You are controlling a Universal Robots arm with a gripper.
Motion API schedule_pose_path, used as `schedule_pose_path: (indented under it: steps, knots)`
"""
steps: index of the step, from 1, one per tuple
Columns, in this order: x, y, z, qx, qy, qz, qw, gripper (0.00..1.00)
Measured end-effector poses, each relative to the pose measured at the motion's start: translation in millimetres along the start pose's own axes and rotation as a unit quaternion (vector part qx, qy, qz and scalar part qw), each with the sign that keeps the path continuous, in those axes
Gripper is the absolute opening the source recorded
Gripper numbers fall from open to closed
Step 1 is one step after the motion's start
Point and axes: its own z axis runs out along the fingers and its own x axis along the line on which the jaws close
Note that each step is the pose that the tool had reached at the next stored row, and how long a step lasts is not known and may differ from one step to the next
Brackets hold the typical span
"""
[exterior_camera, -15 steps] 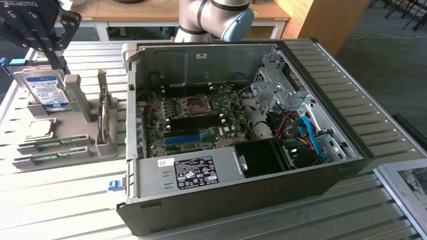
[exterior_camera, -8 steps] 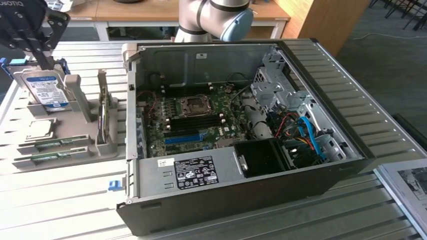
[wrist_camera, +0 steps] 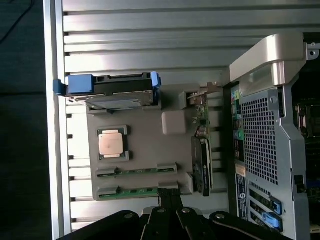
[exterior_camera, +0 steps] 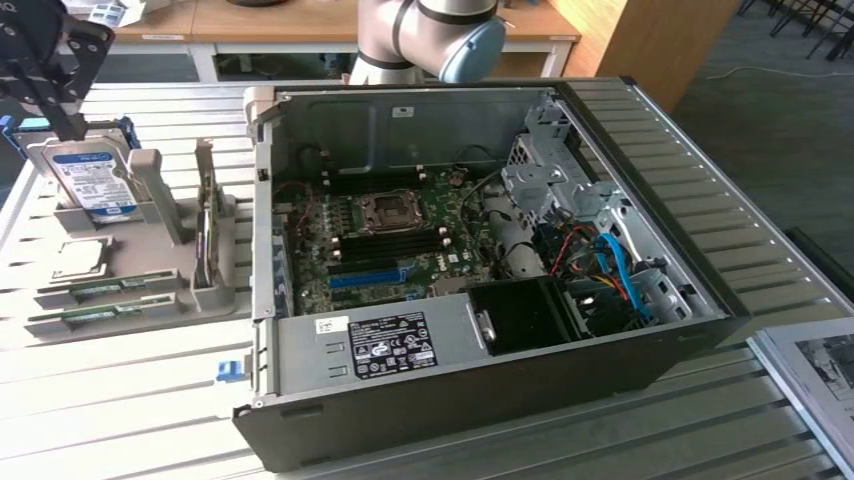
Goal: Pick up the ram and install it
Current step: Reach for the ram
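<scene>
My gripper (wrist_camera: 168, 199) is mostly cut off, its fingers pressed together and empty. The ram (wrist_camera: 129, 192) stands on its long edge in the grey tray (wrist_camera: 145, 145). Its case-side end is hard to make out behind my fingertips. Its long axis points toward the computer case (exterior_camera: 467, 400), parallel to a second stick (wrist_camera: 136, 171) just beside it. Bare slatted table (wrist_camera: 150, 50) surrounds the tray.

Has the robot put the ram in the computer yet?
Not yet. Nothing looks done: the ram sticks stand in the grey holder. The gripper hovers over the holder, shut, holding nothing. Picking one up and fitting it into the computer is left.
</scene>
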Motion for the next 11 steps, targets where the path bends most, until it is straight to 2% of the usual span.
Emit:
schedule_pose_path:
  steps: [11]
  knots:
    - [18.9,-1.4,-0.4,0.0000,0.0000,0.000,1.0000,0.10]
